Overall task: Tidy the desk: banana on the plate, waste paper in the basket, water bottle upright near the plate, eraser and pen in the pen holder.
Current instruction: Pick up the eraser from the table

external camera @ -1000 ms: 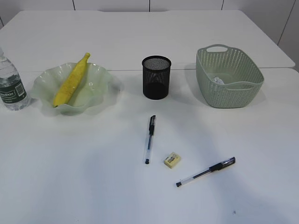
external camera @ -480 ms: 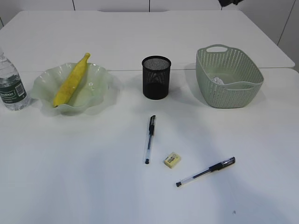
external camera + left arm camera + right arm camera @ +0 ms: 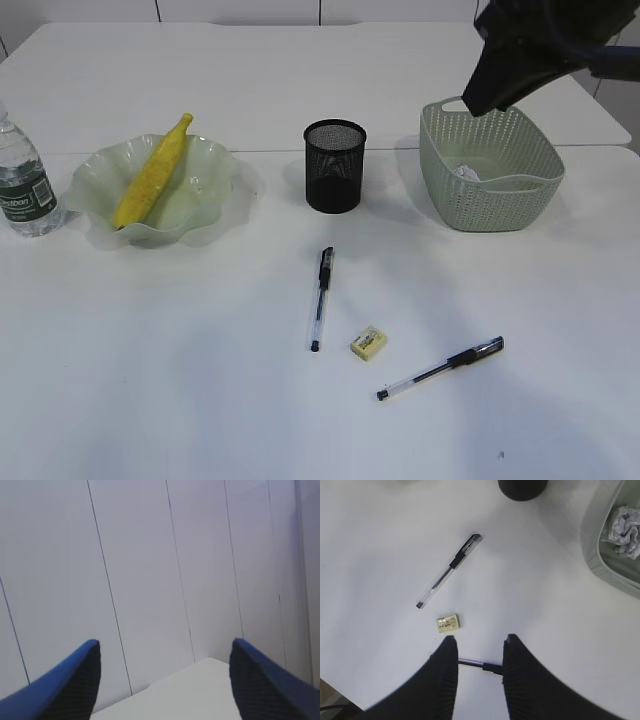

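1. Judged from how things lie, most of the tidying is done: the banana (image 3: 152, 173) lies in the green plate (image 3: 215, 190), the crumpled waste paper (image 3: 626, 524) sits in the basket (image 3: 491, 130), and the water bottle (image 3: 23, 180) stands upright just beside the plate at its 9 o'clock.

2. What is left is the stationery. 2 pens and 1 eraser lie loose on the worktop (image 3: 180, 380), well apart from the black mesh pen holder (image 3: 335, 165). The near pen (image 3: 320, 298) lies at the holder's 6 o'clock; the eraser (image 3: 368, 343) is just beside that pen's tip at 4 o'clock; the second pen (image 3: 441, 368) lies farther out at 4 o'clock.

3. The right hand (image 3: 479, 652) hangs high over the worktop, part-way open and seemingly holding something (the second pen shows between its fingers, far below). In the exterior view its arm hangs over the basket's far rim.

4. The left hand (image 3: 165, 680) is spread wide and empty, pointed at the wall panels.

5. The next move likely calls for lowering the right hand into the basket and opening it there.
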Action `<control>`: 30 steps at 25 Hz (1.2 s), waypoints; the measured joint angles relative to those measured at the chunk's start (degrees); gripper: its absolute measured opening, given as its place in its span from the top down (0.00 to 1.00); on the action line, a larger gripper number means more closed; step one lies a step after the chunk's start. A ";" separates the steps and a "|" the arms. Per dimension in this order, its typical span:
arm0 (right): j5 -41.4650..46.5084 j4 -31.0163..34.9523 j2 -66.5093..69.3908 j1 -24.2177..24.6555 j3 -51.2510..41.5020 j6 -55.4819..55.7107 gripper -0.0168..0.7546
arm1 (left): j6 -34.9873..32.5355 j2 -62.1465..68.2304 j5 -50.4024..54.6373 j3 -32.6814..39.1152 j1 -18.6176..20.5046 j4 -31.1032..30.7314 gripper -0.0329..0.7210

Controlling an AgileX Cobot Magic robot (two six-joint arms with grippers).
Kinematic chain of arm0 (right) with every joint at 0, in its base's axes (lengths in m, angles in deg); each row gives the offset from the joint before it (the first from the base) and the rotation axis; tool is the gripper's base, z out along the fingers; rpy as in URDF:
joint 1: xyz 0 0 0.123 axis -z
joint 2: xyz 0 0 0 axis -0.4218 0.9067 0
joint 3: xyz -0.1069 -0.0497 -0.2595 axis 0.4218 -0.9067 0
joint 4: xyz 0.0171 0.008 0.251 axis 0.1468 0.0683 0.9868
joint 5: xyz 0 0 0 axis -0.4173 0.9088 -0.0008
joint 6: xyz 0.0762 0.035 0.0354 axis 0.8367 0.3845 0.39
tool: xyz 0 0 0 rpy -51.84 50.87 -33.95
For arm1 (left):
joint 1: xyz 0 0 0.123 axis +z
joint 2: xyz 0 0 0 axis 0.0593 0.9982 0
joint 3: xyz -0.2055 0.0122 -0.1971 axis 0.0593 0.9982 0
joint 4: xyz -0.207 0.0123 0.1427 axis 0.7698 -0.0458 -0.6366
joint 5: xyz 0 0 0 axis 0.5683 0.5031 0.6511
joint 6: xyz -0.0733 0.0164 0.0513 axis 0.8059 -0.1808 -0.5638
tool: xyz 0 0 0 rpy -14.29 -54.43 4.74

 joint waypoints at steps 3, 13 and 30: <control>0.00 0.00 0.00 0.00 -0.04 0.86 0.68 | 0.09 0.00 0.05 0.00 0.00 -0.14 0.21; -0.11 0.96 -4.42 -0.81 -1.06 0.63 0.68 | 0.83 0.00 0.44 0.00 0.00 -1.91 0.22; -0.67 1.17 3.69 -6.68 -10.17 -7.24 0.68 | 1.77 0.00 0.69 0.00 0.00 -3.48 0.22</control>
